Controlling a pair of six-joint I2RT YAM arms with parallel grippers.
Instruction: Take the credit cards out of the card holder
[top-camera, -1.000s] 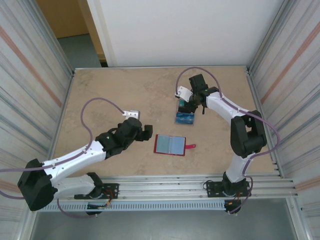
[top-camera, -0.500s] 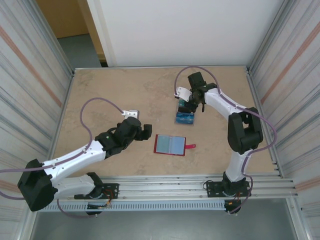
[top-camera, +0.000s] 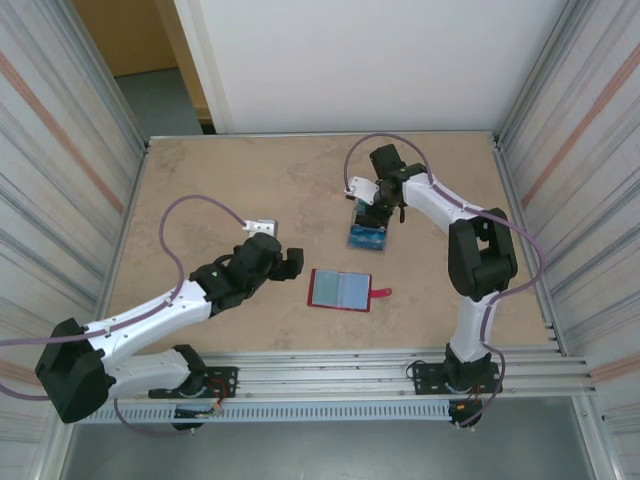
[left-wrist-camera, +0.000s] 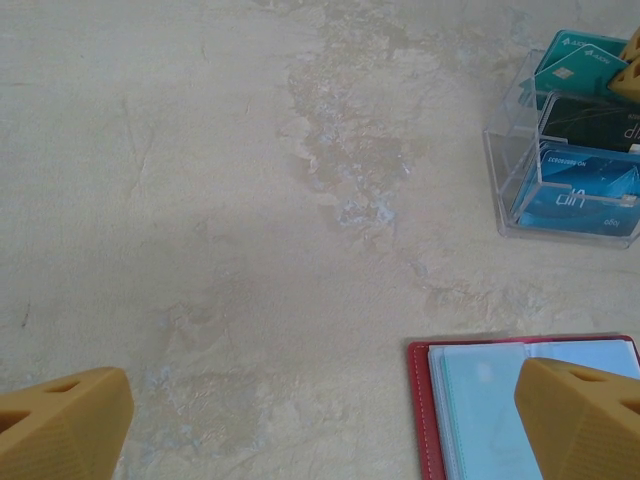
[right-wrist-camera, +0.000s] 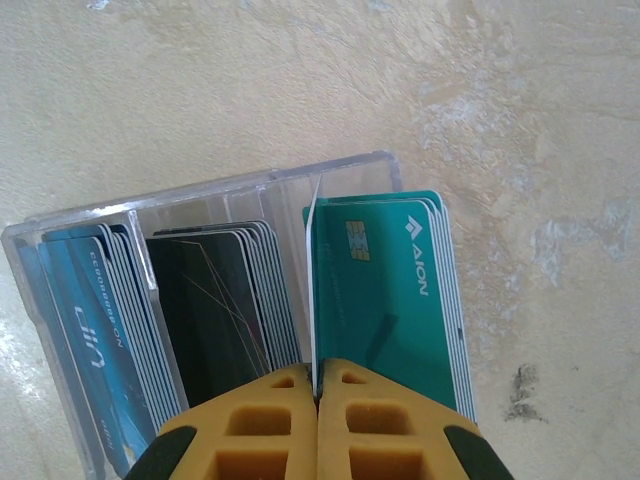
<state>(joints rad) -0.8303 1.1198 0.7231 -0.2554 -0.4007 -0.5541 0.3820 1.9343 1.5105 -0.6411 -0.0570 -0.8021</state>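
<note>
Your right gripper (right-wrist-camera: 317, 385) is pinched tight on a thin card (right-wrist-camera: 313, 280), held edge-on against the teal stack (right-wrist-camera: 390, 300) in the clear sorting box (right-wrist-camera: 230, 187), likely sorting by colour. The red card holder (top-camera: 340, 289) lies open at the box's 6 o'clock. Your left gripper (top-camera: 292, 262), jaws wide, hovers at the holder's 9 o'clock, probably ready to steady it.

Beige marbled table (top-camera: 230, 180). Ribbed metal panels left (top-camera: 50, 170) and right (top-camera: 590, 140). White wall (top-camera: 380, 60) far; grey floor (top-camera: 165, 100) far left.
</note>
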